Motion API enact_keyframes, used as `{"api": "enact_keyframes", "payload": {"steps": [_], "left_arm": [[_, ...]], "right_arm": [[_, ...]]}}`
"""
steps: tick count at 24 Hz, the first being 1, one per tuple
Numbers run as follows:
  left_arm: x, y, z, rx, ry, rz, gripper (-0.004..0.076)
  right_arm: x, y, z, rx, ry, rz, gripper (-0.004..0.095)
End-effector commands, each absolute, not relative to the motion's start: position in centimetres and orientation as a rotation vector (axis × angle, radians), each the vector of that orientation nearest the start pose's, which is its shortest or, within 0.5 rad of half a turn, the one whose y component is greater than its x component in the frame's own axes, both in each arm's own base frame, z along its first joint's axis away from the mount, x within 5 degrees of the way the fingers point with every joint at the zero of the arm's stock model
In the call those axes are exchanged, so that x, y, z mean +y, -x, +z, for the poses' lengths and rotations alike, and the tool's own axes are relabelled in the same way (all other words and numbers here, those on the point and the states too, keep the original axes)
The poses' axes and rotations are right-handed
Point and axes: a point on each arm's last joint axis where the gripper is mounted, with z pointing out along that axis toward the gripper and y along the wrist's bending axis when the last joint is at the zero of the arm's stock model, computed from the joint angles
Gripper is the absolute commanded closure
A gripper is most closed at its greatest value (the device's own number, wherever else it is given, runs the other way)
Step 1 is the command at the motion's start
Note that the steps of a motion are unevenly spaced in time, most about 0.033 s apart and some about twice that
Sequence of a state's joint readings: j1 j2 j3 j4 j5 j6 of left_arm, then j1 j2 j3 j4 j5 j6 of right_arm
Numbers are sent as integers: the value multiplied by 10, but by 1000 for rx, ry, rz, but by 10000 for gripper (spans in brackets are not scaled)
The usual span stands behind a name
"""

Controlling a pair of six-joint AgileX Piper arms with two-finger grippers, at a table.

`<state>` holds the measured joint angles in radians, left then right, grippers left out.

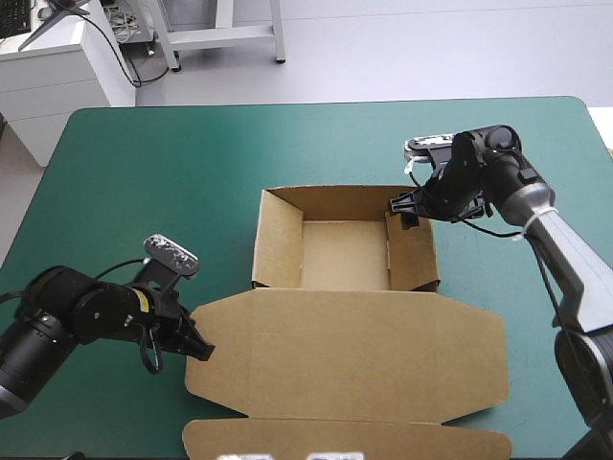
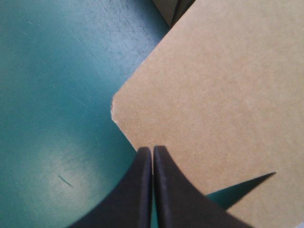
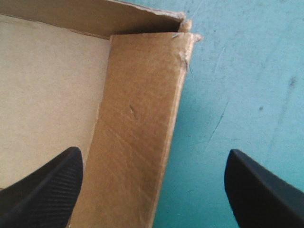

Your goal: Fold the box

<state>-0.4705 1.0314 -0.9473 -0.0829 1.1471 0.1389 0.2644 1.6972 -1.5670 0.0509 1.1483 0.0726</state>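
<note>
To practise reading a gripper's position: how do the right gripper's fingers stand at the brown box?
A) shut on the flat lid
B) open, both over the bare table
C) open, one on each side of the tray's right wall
C: the right gripper's black fingers stand apart, one over the tray floor, the other over the teal-green cover, with the right wall between them.

1. High view: above and behind, facing forward and down, far enough to take in the whole bench point(image 1: 192, 144).
2. Left wrist view: close on a lid corner of the box point(image 2: 228, 95).
3. Right wrist view: close on its right wall; the high view shows both spots.
</note>
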Motion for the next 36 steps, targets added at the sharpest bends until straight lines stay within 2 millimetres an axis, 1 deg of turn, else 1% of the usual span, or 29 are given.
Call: {"api": "enact_keyframes", "payload": {"steps": [1, 2, 3, 4, 5, 6, 7, 8, 9, 10, 11, 12, 13, 16, 18, 19, 20, 21, 22, 23, 25, 26, 28, 29, 32, 35, 36], "left_arm": [[-88, -156, 311, 2583, -682, -262, 732], [-88, -155, 304, 2598, -683, -260, 732], [-86, -153, 294, 2628, -688, -253, 732], [-86, -152, 289, 2642, -693, -244, 732], [-85, -150, 285, 2658, -696, -241, 732], [-85, -150, 284, 2660, -697, -240, 732], [-85, -151, 285, 2656, -695, -241, 732], [-85, -151, 285, 2643, -691, -244, 732], [-86, -152, 286, 2632, -687, -246, 732], [-86, -153, 286, 2623, -684, -247, 732], [-86, -153, 287, 2615, -682, -249, 732], [-86, -153, 287, 2613, -681, -249, 732], [-86, -154, 287, 2611, -680, -250, 732], [-86, -154, 287, 2611, -680, -250, 732], [-86, -153, 287, 2615, -682, -249, 732], [-86, -153, 286, 2620, -683, -248, 732], [-86, -153, 286, 2622, -684, -248, 732], [-85, -151, 287, 2620, -684, -248, 732], [-85, -151, 288, 2620, -685, -248, 732], [-84, -149, 289, 2611, -683, -250, 732], [-84, -148, 290, 2602, -682, -250, 732], [-83, -148, 291, 2600, -682, -248, 732], [-82, -146, 293, 2589, -680, -250, 732], [-82, -145, 294, 2579, -685, -250, 732], [-80, -142, 298, 2557, -681, -253, 732], [-77, -138, 303, 2521, -677, -254, 732], [-77, -136, 304, 2514, -676, -255, 732]], "right_arm": [[98, -352, 331, 2711, 239, 163, 170], [99, -355, 326, 2725, 240, 161, 177], [100, -360, 317, 2738, 240, 158, 207], [101, -363, 314, 2737, 239, 158, 231], [102, -367, 309, 2733, 234, 165, 309], [103, -369, 306, 2735, 228, 169, 366], [104, -371, 304, 2729, 223, 183, 488], [105, -372, 304, 2728, 219, 194, 561], [106, -373, 302, 2730, 215, 204, 688], [106, -373, 302, 2731, 213, 210, 752], [107, -373, 302, 2731, 218, 215, 856], [107, -373, 302, 2730, 227, 213, 909], [107, -373, 302, 2729, 231, 212, 924], [107, -373, 304, 2722, 230, 216, 926], [107, -375, 314, 2685, 260, 210, 927], [106, -376, 326, 2645, 281, 180, 927], [103, -377, 333, 2623, 294, 143, 927], [93, -379, 349, 2571, 307, 45, 927], [87, -380, 356, 2550, 307, -5, 927], [76, -381, 365, 2524, 293, -78, 927], [59, -384, 375, 2499, 251, -142, 927], [45, -386, 381, 2491, 201, -161, 927], [24, -387, 389, 2476, 141, -171, 927], [8, -388, 391, 2474, 94, -177, 927], [-31, -387, 392, 2479, -6, -204, 927], [-74, -384, 387, 2496, -131, -254, 927], [-86, -382, 386, 2497, -162, -268, 927]]}}
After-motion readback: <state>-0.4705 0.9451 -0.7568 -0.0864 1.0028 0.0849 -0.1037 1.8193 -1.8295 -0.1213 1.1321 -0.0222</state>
